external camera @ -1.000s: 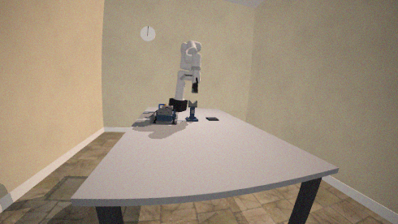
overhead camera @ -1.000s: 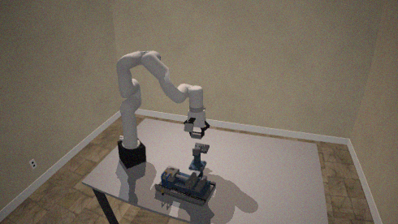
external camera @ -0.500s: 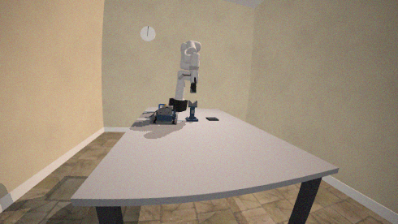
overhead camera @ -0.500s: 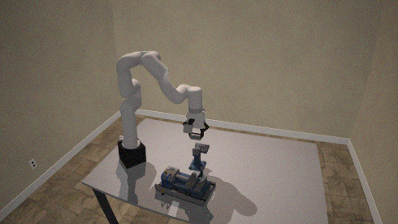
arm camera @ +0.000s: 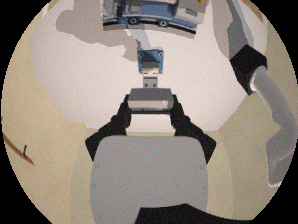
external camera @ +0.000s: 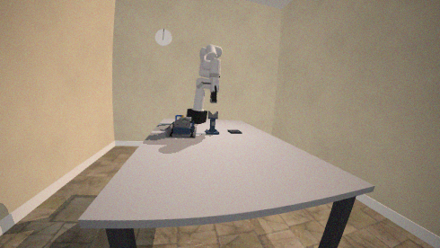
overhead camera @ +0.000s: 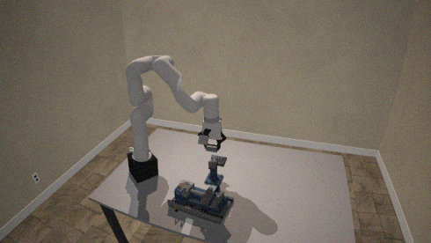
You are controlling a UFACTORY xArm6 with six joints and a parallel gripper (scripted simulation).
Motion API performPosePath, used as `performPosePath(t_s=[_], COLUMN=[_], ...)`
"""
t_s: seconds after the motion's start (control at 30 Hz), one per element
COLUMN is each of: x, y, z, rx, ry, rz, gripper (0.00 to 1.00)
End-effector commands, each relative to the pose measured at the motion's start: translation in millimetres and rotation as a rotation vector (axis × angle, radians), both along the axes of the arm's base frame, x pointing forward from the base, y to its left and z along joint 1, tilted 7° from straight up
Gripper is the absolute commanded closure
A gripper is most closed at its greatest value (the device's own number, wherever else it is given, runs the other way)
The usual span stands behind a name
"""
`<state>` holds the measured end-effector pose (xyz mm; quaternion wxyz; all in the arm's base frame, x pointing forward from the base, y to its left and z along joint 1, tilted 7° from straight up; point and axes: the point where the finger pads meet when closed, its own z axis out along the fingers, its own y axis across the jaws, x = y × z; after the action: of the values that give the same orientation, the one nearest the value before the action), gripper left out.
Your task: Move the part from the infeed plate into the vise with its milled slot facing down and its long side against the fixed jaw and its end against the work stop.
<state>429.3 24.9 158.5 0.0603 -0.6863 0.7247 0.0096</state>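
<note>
My gripper (overhead camera: 212, 145) is shut on the part (arm camera: 150, 103), a grey block held by its two ends between the dark fingers. It hangs in the air a little above the V-block (overhead camera: 216, 161), which stands on a blue post and base (overhead camera: 214, 178). In the wrist view the V-block (arm camera: 150, 70) lies just ahead of the part. The vise (overhead camera: 200, 199) sits nearer the table's front edge, with blue jaws on a grey base, and it also shows in the wrist view (arm camera: 153, 3). The infeed plate (external camera: 234, 131) is a flat dark square, and it is bare. I cannot tell which way the part's slot faces.
The arm's black base (overhead camera: 142, 166) stands at the table's left. The vise stands close to the table's front edge. In the exterior view the gripper (external camera: 214, 95) hangs over the V-block (external camera: 213, 118), with the vise (external camera: 181, 128) to its left.
</note>
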Motion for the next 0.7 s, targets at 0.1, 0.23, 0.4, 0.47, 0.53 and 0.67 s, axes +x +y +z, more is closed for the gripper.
performPosePath(t_s=[0.1,0.23,0.4,0.47,0.53,0.67], x=[1.3,1.3,1.4,1.4,1.5,1.5], y=[-0.1,-0.1,0.0,0.0,0.0,0.1], z=[1.7,1.7,1.7,1.7,1.7,1.7], rx=[0.0,-0.001,-0.005,-0.008,-0.011,-0.016], ry=[-0.004,-0.004,-0.004,-0.004,-0.003,-0.003], rz=[0.0,0.0,-0.001,-0.001,-0.001,-0.001], gripper=[1.0,1.0,1.0,1.0,1.0,1.0])
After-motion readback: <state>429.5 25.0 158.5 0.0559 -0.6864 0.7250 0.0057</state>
